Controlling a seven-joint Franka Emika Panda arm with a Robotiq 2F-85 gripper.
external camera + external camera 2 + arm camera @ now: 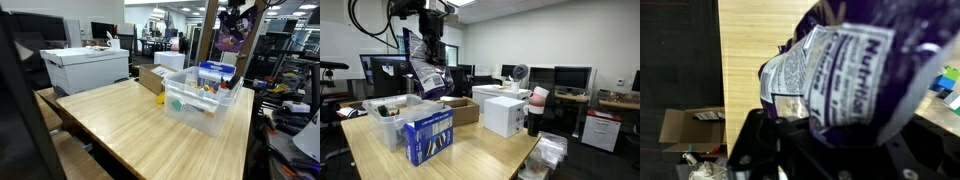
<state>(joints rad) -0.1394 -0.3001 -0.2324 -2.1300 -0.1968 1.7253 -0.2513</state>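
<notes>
My gripper (430, 52) is shut on a purple snack bag (426, 76) and holds it high in the air above the wooden table (470, 150). The bag also shows in an exterior view (231, 38) hanging above a clear plastic bin (203, 104). In the wrist view the bag (840, 70) fills most of the picture, its nutrition label facing me, with the gripper (830, 135) pinching its lower edge. A blue box (428, 137) stands on the table in front of the bin (395, 112).
An open cardboard box (460, 108) and a white box (505, 112) sit at the table's far side. A large white box (85, 68) stands on a desk beyond. Office desks, monitors and a fan (520, 72) line the room.
</notes>
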